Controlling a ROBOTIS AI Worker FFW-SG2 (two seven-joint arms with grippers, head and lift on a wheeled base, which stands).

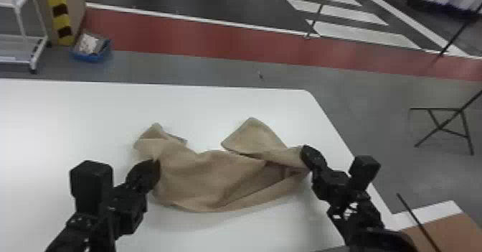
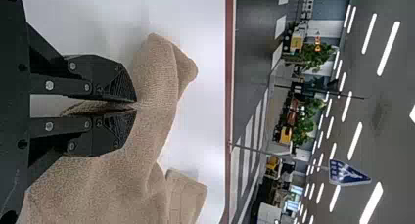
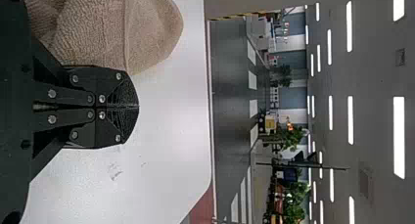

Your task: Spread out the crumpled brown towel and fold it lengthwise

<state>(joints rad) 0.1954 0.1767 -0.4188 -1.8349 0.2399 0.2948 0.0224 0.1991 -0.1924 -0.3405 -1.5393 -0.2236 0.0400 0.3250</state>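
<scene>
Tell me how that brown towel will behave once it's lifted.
The towel looks floppy: it lies in soft, loose folds, so it would probably droop rather than hold shape. Its thin-looking edges suggest it is light. The nubby surface seems unlikely to slip easily from gripper fingers.

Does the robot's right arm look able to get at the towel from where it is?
Yes, most likely: the right gripper already seems to hold the brown towel. Its fingers look shut, so a fresh grip would probably need them opened.
</scene>
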